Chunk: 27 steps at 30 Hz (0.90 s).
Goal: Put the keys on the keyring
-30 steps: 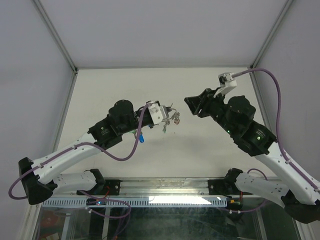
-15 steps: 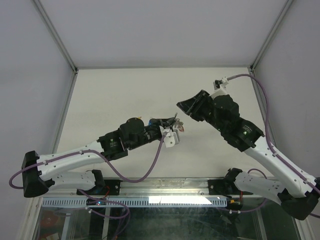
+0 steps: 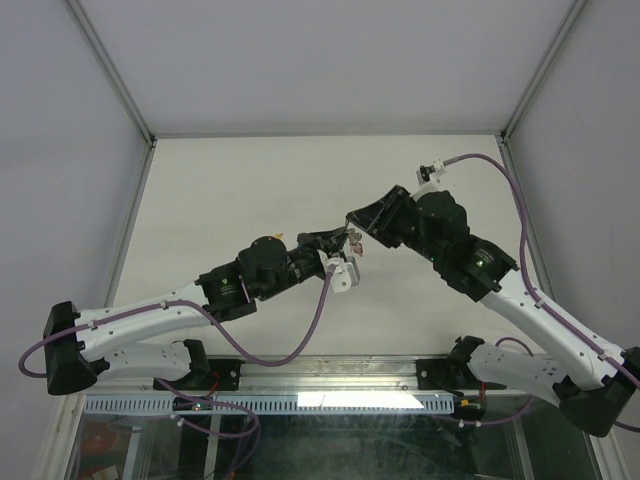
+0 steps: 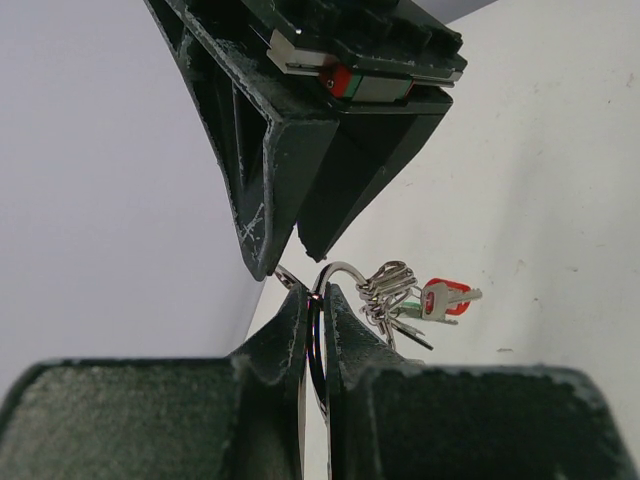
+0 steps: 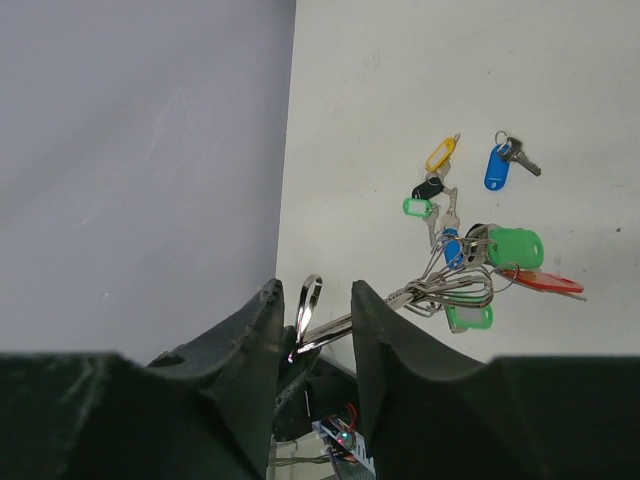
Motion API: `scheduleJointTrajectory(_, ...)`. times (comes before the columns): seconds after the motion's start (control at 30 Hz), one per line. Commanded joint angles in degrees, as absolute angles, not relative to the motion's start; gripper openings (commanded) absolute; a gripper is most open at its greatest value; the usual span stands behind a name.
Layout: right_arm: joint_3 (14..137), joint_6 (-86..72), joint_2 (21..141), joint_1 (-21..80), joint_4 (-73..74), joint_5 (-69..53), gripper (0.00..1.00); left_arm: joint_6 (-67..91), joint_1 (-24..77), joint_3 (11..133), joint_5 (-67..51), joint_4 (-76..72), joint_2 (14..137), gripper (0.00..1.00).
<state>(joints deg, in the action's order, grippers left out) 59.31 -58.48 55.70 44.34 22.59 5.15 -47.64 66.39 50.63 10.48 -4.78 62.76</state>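
- The thin round silver wire keyring (image 4: pixel 316 345) hangs in the air above the pale, matt worktop (image 5: pixel 400 80), between the two arms.
- The left tool (image 4: pixel 314 300) is pinched narrow on the bare wire, its dark, scuffed fingers meeting edge-on around it.
- The right tool (image 5: pixel 315 300) stands partly wide. A loop of the wire rises between its two fingers, and I cannot see either pad pressing on it.
- Small silver metal keys with green and red plastic caps (image 5: pixel 515 247) are bunched on the far side of the ring and dangle freely.
- More keys lie well below on the worktop, among them a yellow-capped one (image 5: pixel 440 156) and a blue-capped one (image 5: pixel 497 168).
- Handling, as I judge it:
  - The ring is light, stiff and springy, and smooth enough to twist or slide in a flat pinch.
  - The hanging bunch will swing and pull it round.
  - The bare wire away from the bunch is the place to hold, which leaves the split end reachable.
- The keys look thin, hard and flat, so the broader plastic cap should offer the surer hold.
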Motion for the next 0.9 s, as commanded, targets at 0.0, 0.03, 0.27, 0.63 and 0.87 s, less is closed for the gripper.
scheduleJointTrajectory(0.0,59.6,-59.7,54.7,44.1,18.4,4.9,0.35,-49.0,66.9,51.0,11.3,-9.5,62.3,0.00)
scheduleJointTrajectory(0.03,59.4,-59.9,54.6,44.1,18.3,4.9,0.35,-49.0,66.9,50.9,11.3,-9.5,62.3,0.00)
scheduleJointTrajectory(0.27,58.4,-60.4,55.3,44.0,17.6,3.6,0.33,-49.6,67.4,50.9,11.4,-9.3,62.7,0.00)
scheduleJointTrajectory(0.63,58.1,-60.0,58.1,43.8,15.8,0.4,0.24,-50.8,68.0,50.9,12.1,-8.5,63.4,0.00)
scheduleJointTrajectory(0.87,57.9,-58.3,57.0,43.7,15.0,1.3,0.00,-50.4,68.1,51.0,13.5,-8.5,63.9,0.00)
